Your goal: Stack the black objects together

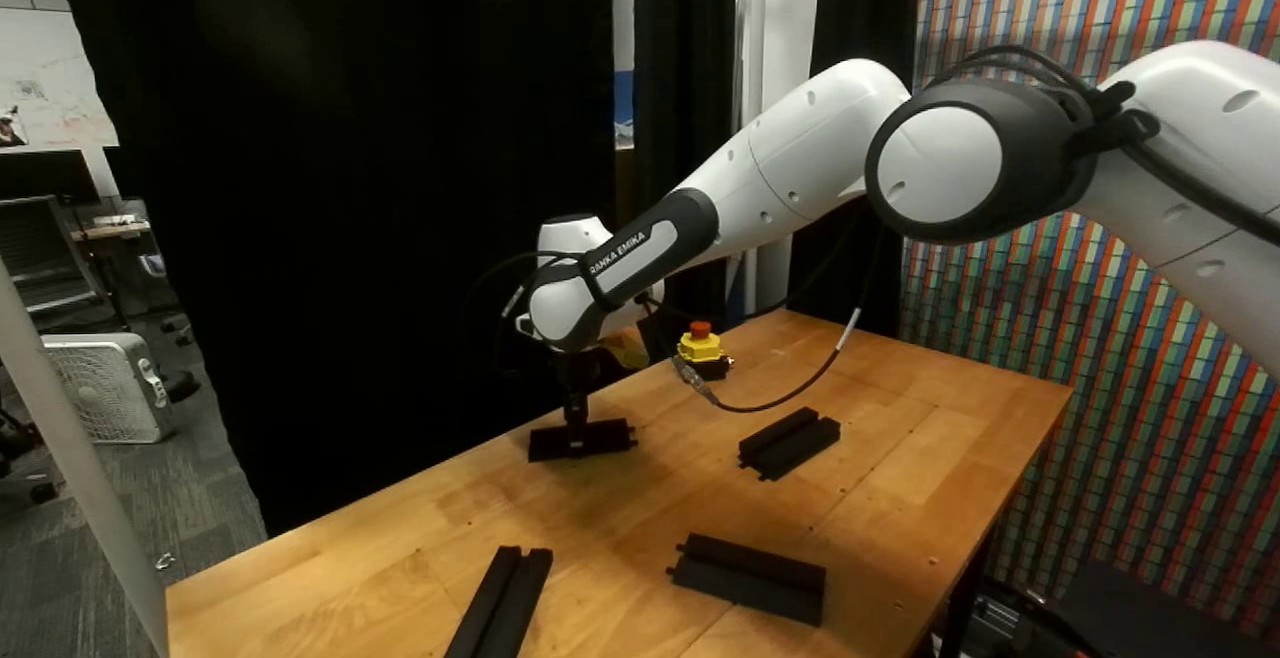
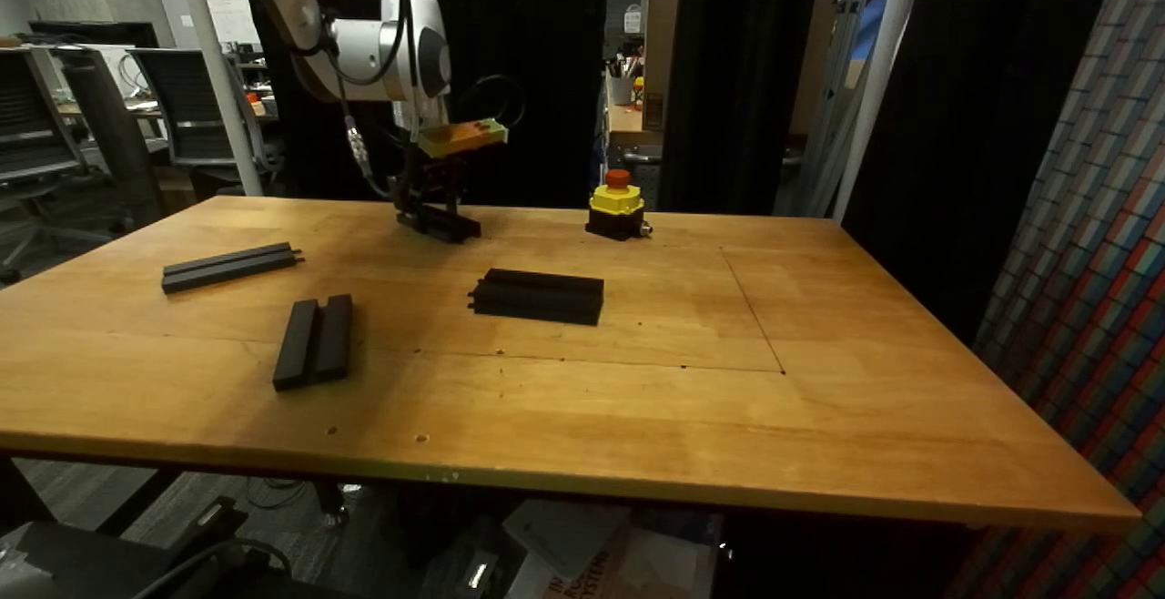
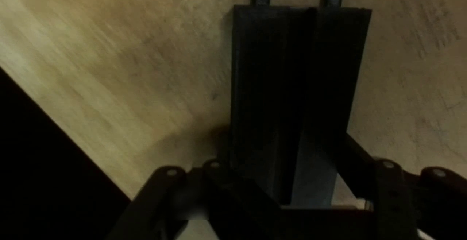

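A matte black grooved bar [image 1: 608, 436] lies by the table's back edge; it also shows in an exterior view [image 2: 452, 227] and in the wrist view [image 3: 270, 68], two pins at its far end. My gripper [image 1: 576, 430] points down over it, one finger along each long side. The fingers look close against it; firm grip is too dark to tell. Three other black bars lie apart, in both exterior views: one to the right [image 1: 790, 444] [image 2: 537, 297], one nearer the front [image 1: 750, 578] [image 2: 313, 344], one at the near left [image 1: 500, 606] [image 2: 232, 268]. Any further bar is hidden.
A yellow-and-red emergency stop [image 1: 700, 346] stands at the table's back edge, also in an exterior view [image 2: 616, 203]. A cable [image 1: 775, 404] hangs from the arm above the tabletop. A black curtain [image 1: 400, 238] hangs close behind the table [image 1: 580, 528].
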